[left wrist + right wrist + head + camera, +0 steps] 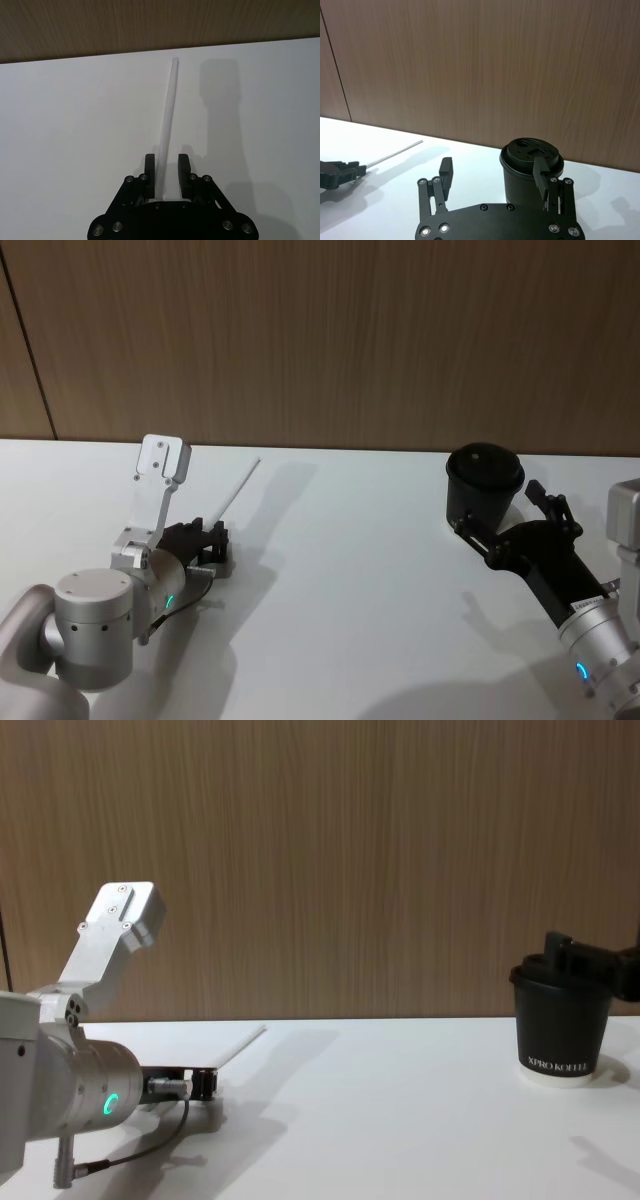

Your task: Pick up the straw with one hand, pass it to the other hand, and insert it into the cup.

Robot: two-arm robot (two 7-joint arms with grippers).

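On the table's left side we see the left gripper low over the surface, jaws narrowly open around the straw's near end. One finger touches it and a gap shows at the other, so we read no clamp; the straw points toward the wooden wall. At far right, the right gripper is spread wide and empty just beside the cup, one finger overlapping its lid rim.

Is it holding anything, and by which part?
Nothing yet: the open left gripper straddles one end of the thin white drinking straw, a gap beside it. The right gripper is open by the black lidded paper cup.
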